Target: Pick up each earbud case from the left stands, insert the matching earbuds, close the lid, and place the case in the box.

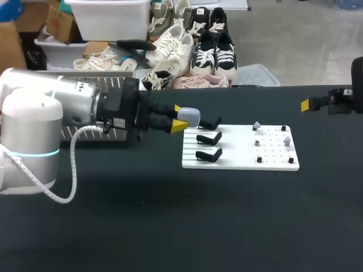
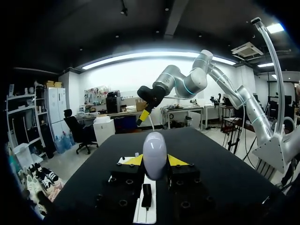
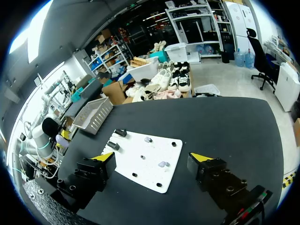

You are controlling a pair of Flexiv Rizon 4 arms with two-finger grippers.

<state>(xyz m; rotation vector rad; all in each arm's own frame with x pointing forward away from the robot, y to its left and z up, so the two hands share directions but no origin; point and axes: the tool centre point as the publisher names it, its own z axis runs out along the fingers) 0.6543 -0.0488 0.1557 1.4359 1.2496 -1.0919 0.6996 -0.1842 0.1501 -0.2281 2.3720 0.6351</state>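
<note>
My left gripper (image 1: 179,117) is shut on a pale, rounded earbud case (image 1: 191,117), held just above the top black stand (image 1: 210,123) at the left end of the white board (image 1: 241,161). In the left wrist view the case (image 2: 154,154) stands upright between the yellow tips of the left gripper (image 2: 154,163). Two more empty stands (image 1: 209,139) sit below the first. Small grey earbuds (image 1: 256,125) (image 1: 286,140) rest on the board's right half. My right gripper (image 1: 309,104) hovers open near the table's far right edge, above the board (image 3: 140,164) in its own view.
A grey wire basket (image 3: 93,115) sits at the table's far left corner, partly hidden behind my left arm in the head view. Small black pegs (image 1: 260,160) dot the board. Dark tabletop (image 1: 187,221) stretches in front of the board.
</note>
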